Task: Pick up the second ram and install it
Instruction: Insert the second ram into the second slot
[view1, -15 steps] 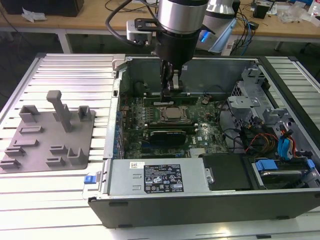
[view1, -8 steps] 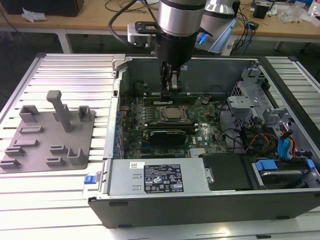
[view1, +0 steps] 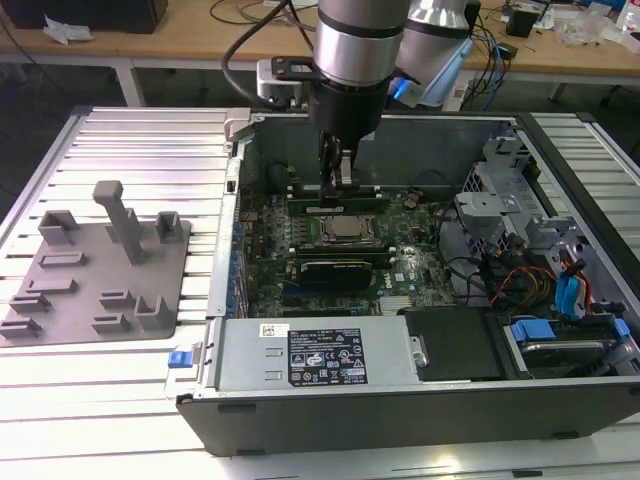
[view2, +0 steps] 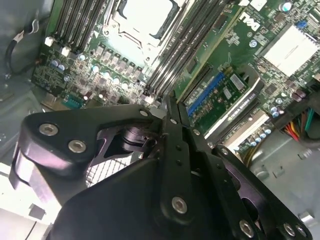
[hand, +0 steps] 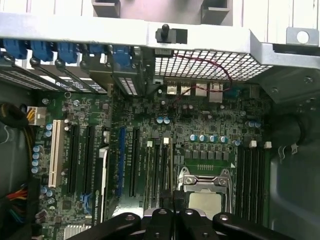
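Down inside the open computer case (view1: 300, 372), the tool (view1: 337, 178) sits over the memory slots (view2: 192, 42). Its fingers (view2: 184, 135) are pressed together, with just a thin seam between them in both wrist views. The second ram (view1: 352, 207) reads as a thin green strip right at the fingertips. Held, touching or just clear, and whether in a slot or above the board: can't tell, the tips cover that spot. The tool's black linkage blocks the near slot ends in both wrist views. Grey fixture plate (view1: 100, 270) lies on the slatted surface (view1: 150, 140), well apart.
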